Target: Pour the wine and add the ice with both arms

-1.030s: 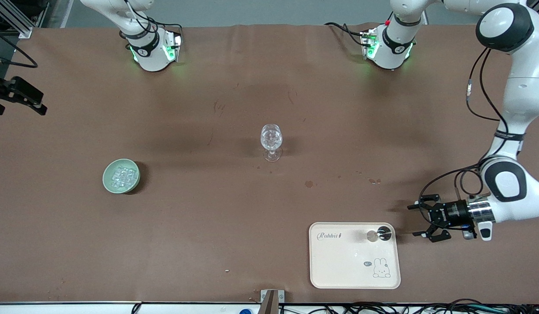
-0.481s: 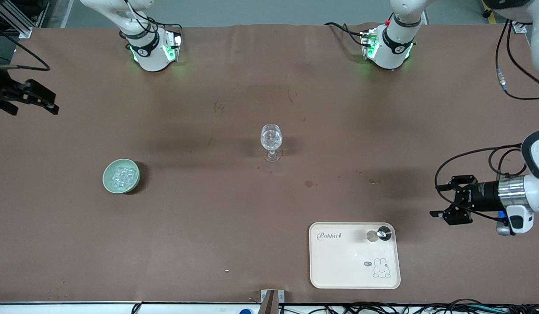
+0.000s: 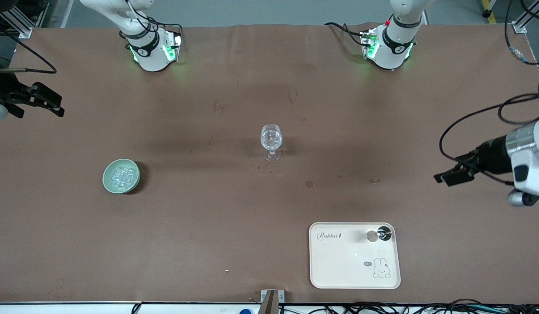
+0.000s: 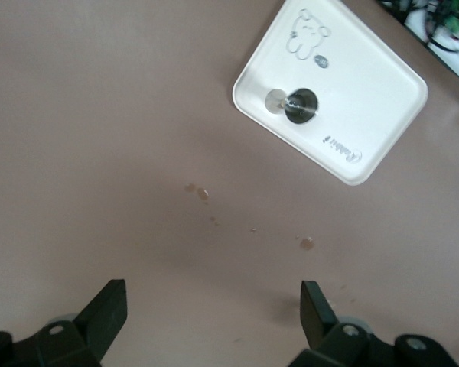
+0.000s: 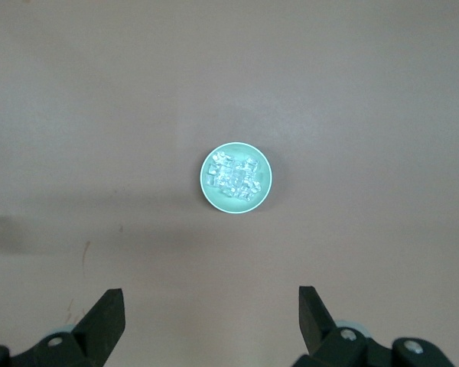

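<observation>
Both grippers — left (image 3: 445,177), right (image 3: 49,102) — hover with jaws spread.

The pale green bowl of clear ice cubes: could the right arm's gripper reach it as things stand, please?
Probably yes: the right gripper hangs open above bare brown table, and nothing stands between it and the pale green bowl of clear ice cubes.

Front camera sits high, facing both arm bases, and takes in the whole brown surface (image 3: 208,226). Left wrist camera looks down from well above, sharing the cream tray (image 4: 367,115) (image 3: 339,266). Right wrist camera looks straight down, sharing the green bowl (image 5: 205,177) (image 3: 107,181).
</observation>
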Action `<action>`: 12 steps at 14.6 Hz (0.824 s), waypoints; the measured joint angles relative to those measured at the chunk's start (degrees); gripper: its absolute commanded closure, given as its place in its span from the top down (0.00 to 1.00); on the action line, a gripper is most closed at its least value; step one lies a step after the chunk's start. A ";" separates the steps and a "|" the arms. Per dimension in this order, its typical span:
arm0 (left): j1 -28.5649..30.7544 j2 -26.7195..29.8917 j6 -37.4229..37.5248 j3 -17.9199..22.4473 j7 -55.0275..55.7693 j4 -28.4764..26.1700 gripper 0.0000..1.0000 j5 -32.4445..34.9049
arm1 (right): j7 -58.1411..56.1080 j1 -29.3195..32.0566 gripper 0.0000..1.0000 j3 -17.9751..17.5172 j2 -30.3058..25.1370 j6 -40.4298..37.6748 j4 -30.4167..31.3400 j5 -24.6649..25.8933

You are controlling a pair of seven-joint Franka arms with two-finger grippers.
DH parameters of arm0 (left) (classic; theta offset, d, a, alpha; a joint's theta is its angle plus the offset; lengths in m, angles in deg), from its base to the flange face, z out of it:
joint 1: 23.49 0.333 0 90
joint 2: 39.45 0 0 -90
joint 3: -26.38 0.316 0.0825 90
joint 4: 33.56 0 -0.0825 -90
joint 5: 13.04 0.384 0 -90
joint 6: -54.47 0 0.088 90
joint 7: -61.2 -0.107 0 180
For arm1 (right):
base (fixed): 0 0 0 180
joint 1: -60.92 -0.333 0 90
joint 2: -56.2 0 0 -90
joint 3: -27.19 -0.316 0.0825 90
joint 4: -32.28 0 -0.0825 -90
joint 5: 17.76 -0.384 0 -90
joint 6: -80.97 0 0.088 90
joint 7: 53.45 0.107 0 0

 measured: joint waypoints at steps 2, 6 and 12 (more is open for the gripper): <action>0.00 5.33 2.11 -0.21 -5.56 0.02 1.00 1.40 | -0.02 -0.47 1.00 0.91 -0.10 0.01 -0.14 0.00; -0.29 13.67 6.28 -1.19 -17.07 -0.46 1.00 2.44 | -0.03 -0.40 1.00 1.40 -0.14 0.02 -0.48 0.00; -17.41 21.54 7.62 15.95 -25.68 -4.97 1.00 2.17 | -0.03 -0.22 1.00 1.56 -0.13 0.11 -0.86 0.00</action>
